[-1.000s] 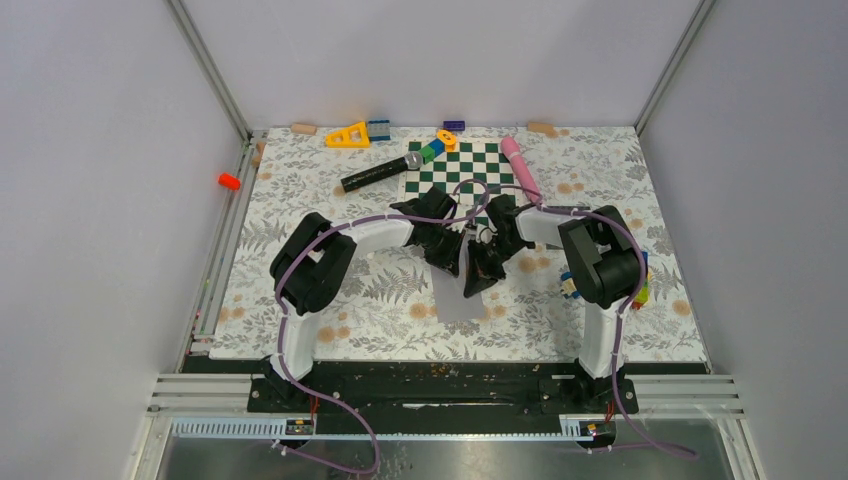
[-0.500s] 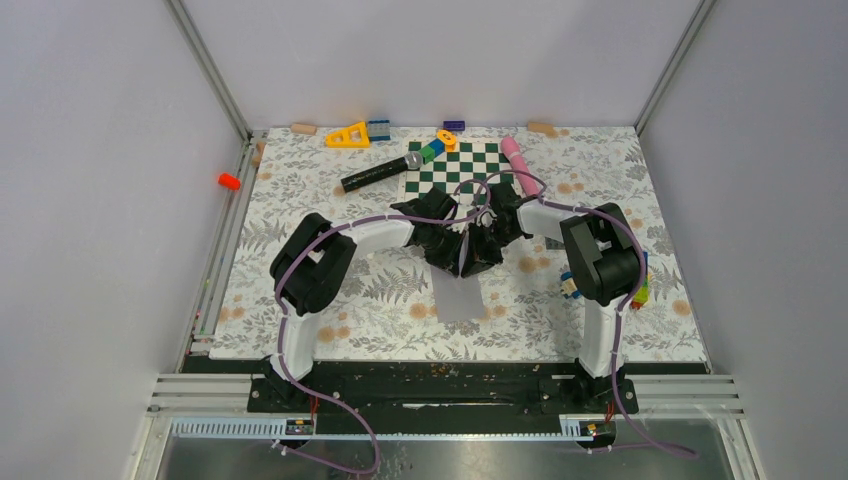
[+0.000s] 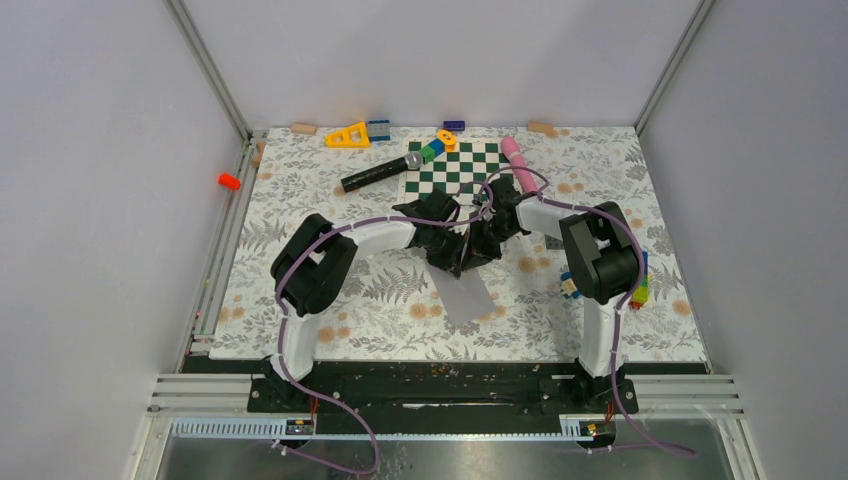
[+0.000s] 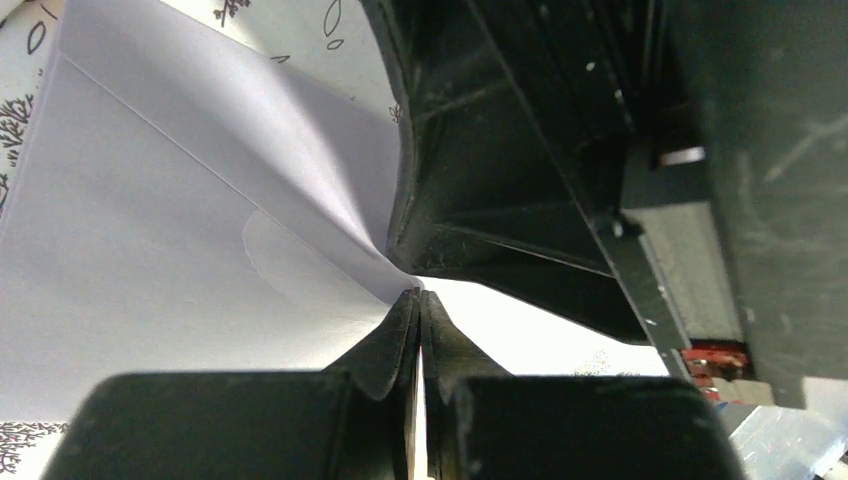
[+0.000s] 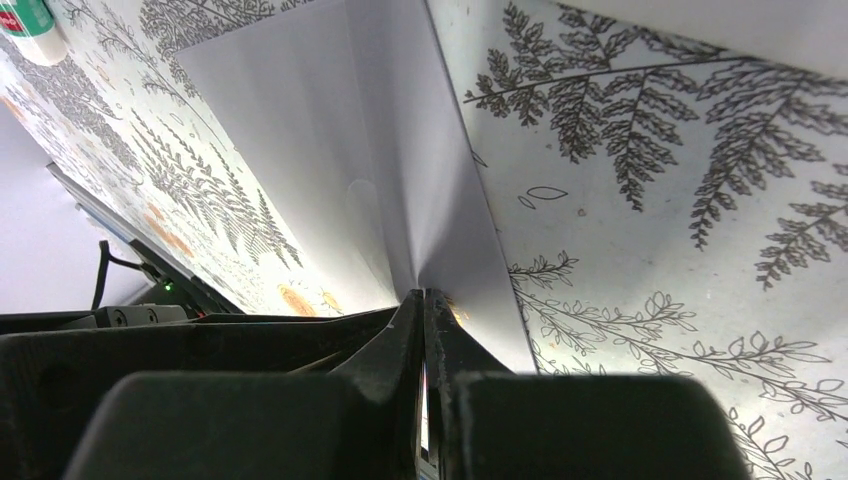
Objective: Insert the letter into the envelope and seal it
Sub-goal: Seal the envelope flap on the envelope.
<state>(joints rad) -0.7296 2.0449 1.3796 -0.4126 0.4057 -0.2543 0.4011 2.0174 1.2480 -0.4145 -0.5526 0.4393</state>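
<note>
Grey walls close in a fern-printed surface point(image 3: 300, 210), with both arms reaching from the near edge toward its middle. We see the envelope point(image 3: 466, 296), a plain light grey sheet, lying near the centre with its near end flat on the print and its far end hidden beneath the two arms where they meet. From the left wrist view, the left gripper point(image 4: 418, 305) is clenched tight, its tips pressed together on a fold of the envelope, and creases in the paper run in toward that pinch. From the right wrist view, the right gripper point(image 5: 423, 300) is likewise clamped on the envelope's edge, the paper rising from the surface to a point between its tips. The two grippers sit just beside each other, the right arm's black body filling the upper right of the left wrist view. We cannot make out a letter in any view. Farther back lie a green and white checkered mat point(image 3: 462, 168), a pink cylinder point(image 3: 519, 167) at its right edge, a black microphone point(image 3: 380, 172) at its left, and a yellow triangle point(image 3: 348, 135) by the far wall.
</note>
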